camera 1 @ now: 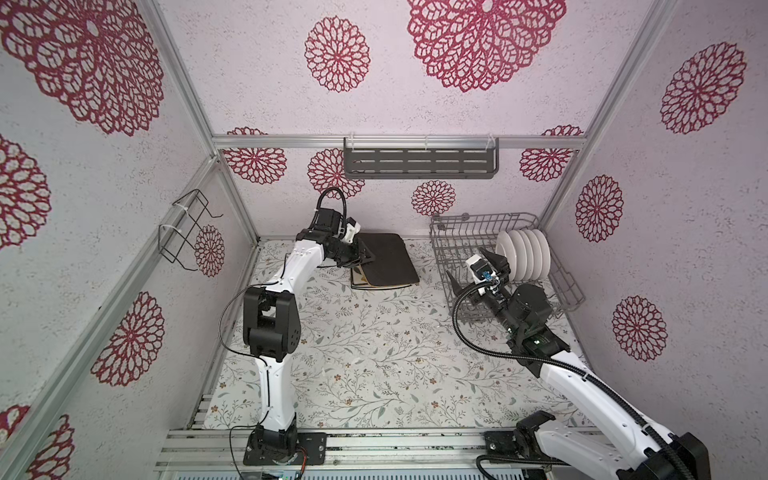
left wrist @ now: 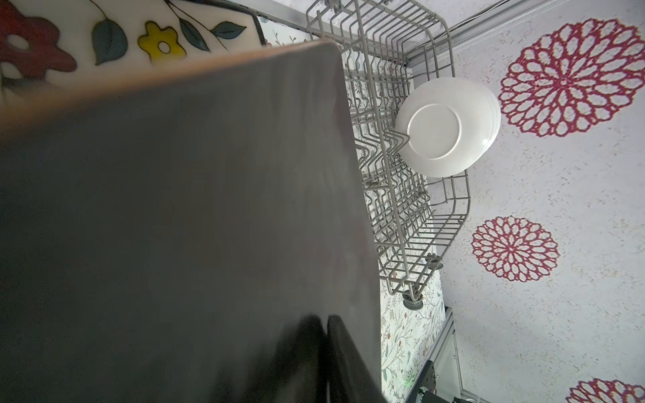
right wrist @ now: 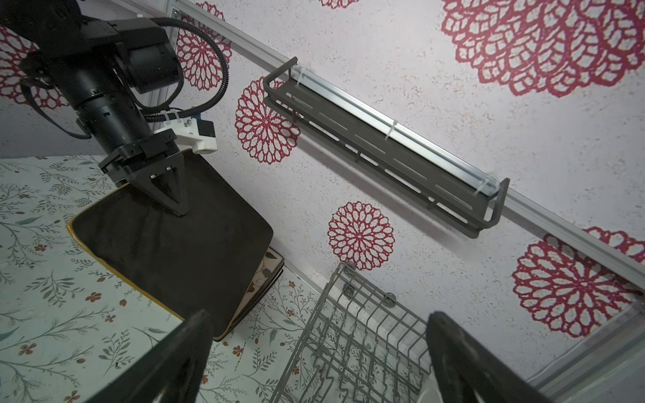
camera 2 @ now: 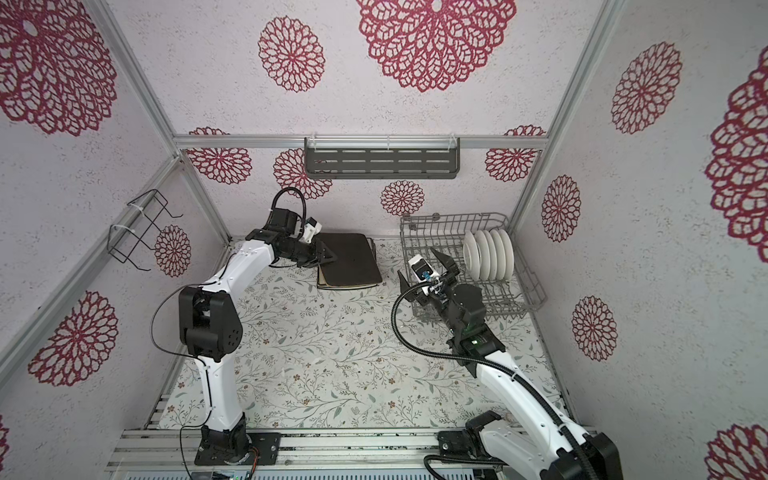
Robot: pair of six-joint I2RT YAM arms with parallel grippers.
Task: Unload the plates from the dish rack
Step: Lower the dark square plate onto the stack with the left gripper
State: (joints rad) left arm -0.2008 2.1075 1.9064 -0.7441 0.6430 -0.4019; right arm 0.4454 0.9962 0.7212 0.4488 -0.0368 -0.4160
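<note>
My left gripper (camera 1: 365, 255) is shut on the left edge of a black square plate (camera 1: 388, 257), which lies slightly tilted over a stack at the back middle of the table. Cream plates (camera 1: 357, 281) show under it; their flower print (left wrist: 122, 35) appears in the left wrist view, where the black plate (left wrist: 174, 209) fills most of the frame. Several round white plates (camera 1: 523, 253) stand on edge at the right end of the grey wire dish rack (camera 1: 457, 232). My right gripper (camera 1: 465, 262) hangs open over the rack's left part, just left of those plates, holding nothing.
A dark slotted shelf (camera 1: 419, 164) hangs on the back wall above the rack. A small black wire holder (camera 1: 187, 232) is fixed to the left wall. The floral table cover (camera 1: 374, 353) spreads in front of both arms. The rack sits close against the right wall.
</note>
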